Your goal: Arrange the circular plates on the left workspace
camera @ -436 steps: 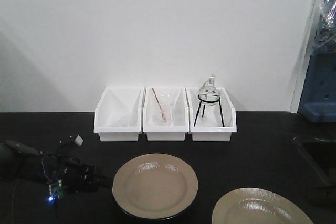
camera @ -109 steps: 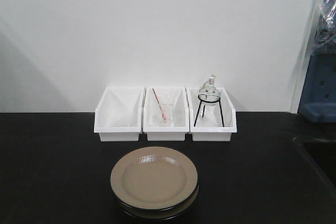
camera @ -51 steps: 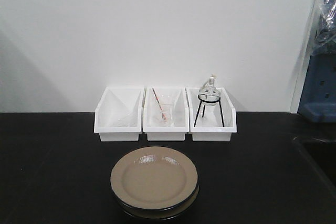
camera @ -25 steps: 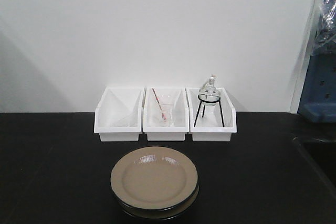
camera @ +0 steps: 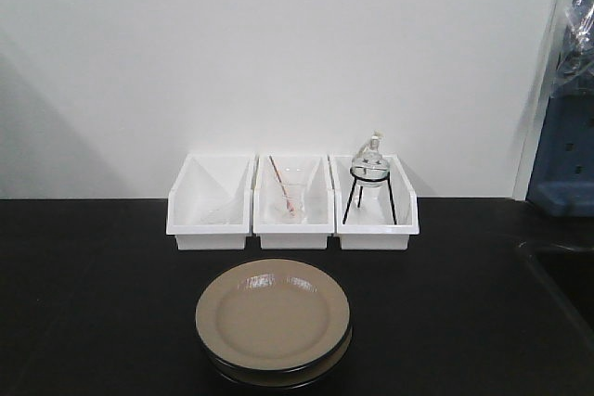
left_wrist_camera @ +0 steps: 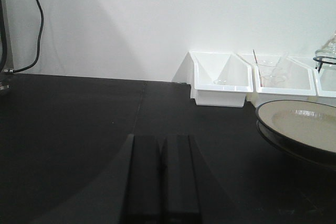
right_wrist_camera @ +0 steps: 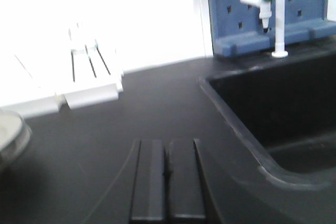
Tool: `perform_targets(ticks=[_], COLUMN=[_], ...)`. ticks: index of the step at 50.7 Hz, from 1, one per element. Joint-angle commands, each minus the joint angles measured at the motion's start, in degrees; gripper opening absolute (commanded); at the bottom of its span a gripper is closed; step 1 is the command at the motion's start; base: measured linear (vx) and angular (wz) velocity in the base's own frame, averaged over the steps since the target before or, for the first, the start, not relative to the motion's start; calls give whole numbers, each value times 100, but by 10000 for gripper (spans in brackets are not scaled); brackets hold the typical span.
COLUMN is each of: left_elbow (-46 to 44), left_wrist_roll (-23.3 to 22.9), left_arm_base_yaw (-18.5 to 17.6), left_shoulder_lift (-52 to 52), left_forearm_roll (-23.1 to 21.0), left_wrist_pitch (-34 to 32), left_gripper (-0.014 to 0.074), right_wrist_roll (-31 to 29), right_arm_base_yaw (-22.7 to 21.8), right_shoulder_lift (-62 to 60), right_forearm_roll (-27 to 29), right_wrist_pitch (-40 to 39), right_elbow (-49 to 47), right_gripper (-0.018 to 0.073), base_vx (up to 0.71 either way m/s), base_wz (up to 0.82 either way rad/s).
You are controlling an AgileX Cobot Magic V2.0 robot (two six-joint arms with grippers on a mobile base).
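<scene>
Both plates (camera: 272,320) sit stacked face-up on the desk (camera: 93,303), round so no long axis; left gripper (left_wrist_camera: 161,145) and right gripper (right_wrist_camera: 167,153) jaws closed, empty.

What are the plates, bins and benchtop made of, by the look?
Plates: glossy beige glaze with window glare, probably ceramic or melamine. Bins: white, slightly translucent, thin-walled, likely molded plastic. Benchtop: matte black, with a visible seam, possibly resin or laminate; can't tell which.
</scene>
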Motion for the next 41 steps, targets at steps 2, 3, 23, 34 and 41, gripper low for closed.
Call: perform_targets(ticks=[2, 3, 23, 34, 41], left_elbow=[116, 116, 110, 110, 110], left_wrist_roll=[-43, -43, -43, -43, -43], left_arm_base_yaw=[-25, -25, -25, -25, -25], left_shoulder_lift=[-90, -90, -82, -82, -82], left_forearm_roll=[11, 11, 13, 13, 13], left_wrist_pitch=[-498, -498, -493, -493, -493], left_gripper=[0, 0, 0, 0, 0], right_wrist_roll=[-238, -287, -361, -361, -361], right_arm_base_yaw=[-5, -5, -12, -12, -12], right_shoulder_lift=[-637, -784, -840, -840, -840], right_forearm_roll=[311, 338, 731, 728, 728], right_wrist_pitch=[-287, -172, -56, -50, -50], right_elbow=[128, 128, 128, 128, 128], right_gripper=[-4, -4, -4, -4, -4], base_vx=[0, 0, 0, 0, 0], base_wz=[0, 0, 0, 0, 0])
